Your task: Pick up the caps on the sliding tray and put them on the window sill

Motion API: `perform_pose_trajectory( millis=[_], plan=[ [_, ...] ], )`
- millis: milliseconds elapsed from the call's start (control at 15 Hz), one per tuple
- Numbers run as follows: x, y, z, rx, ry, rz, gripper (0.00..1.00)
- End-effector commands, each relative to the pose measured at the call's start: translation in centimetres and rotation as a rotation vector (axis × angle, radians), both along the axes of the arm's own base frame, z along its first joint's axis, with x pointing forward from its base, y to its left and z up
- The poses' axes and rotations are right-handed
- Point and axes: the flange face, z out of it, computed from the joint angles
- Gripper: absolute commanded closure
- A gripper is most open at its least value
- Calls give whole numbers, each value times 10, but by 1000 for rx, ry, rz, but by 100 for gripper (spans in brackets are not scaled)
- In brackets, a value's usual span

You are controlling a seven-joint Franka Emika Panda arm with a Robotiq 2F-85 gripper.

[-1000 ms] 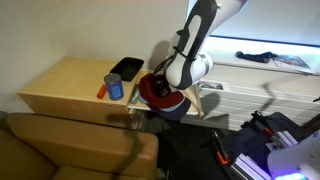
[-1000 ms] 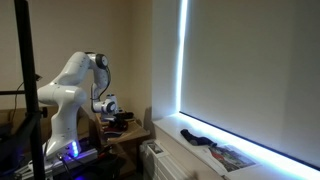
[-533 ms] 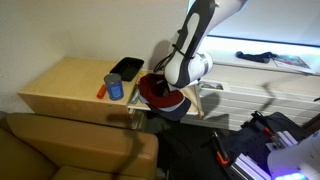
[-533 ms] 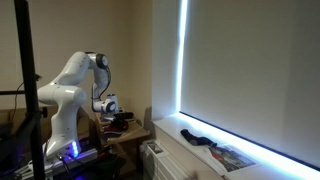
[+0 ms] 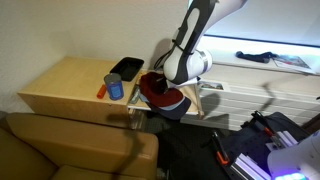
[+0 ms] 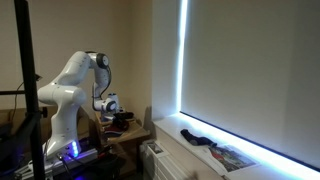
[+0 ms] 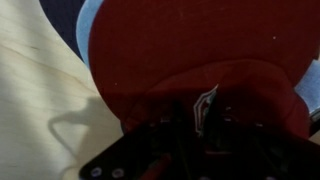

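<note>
Me: Hardly anything has moved since a second ago. My arm's wrist has shifted just a tiny bit, and the caps lie where they were.

Kid: Where is your gripper?

Me: My gripper (image 7: 205, 118) is low down, right on the red cap (image 7: 190, 45). In the wrist view the red cap fills almost the whole picture. The cloth bunches up around my fingers.

Kid: Are you holding it?

Me: I cannot tell. My fingers are closing and only a little way apart, but I can't see if they pinch the cloth.

Kid: Where is the other cap?

Me: The navy cap (image 7: 62, 18) peeks out from under the red one, at one edge. Both caps lie on the sliding tray (image 7: 35, 100), the pale wood board. My shadow falls on the board.

Kid: What is next to the tray?

Me: In an exterior view the red cap (image 5: 158, 92) sits just beside the wooden desk (image 5: 65, 85). On the desk stands a blue can (image 5: 115, 87) with a small orange thing (image 5: 102, 92) touching it. A black dish (image 5: 126, 68) lies a little behind the can.

Kid: And farther back?

Me: The window sill (image 5: 240, 65) is behind my arm, long and white. A dark thing (image 5: 255, 56) and some paper (image 5: 292, 62) lie on it. In both exterior views the sill (image 6: 175, 135) runs under the bright window.
</note>
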Motion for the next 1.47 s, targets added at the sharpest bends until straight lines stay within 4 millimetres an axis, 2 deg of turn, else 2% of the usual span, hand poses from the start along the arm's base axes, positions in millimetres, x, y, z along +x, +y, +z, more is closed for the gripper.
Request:
perform_pose_trajectory(
  millis=[0,333,733,1267,1400],
  plan=[
    [6,-29,19,22,31,-43,97],
    [6,-54,74,51,25,-73,96],
    [15,-63,143,156,-17,-92,96],
    [14,-86,207,207,-73,-120,96],
    [6,-101,224,185,-93,-143,96]
  ],
)
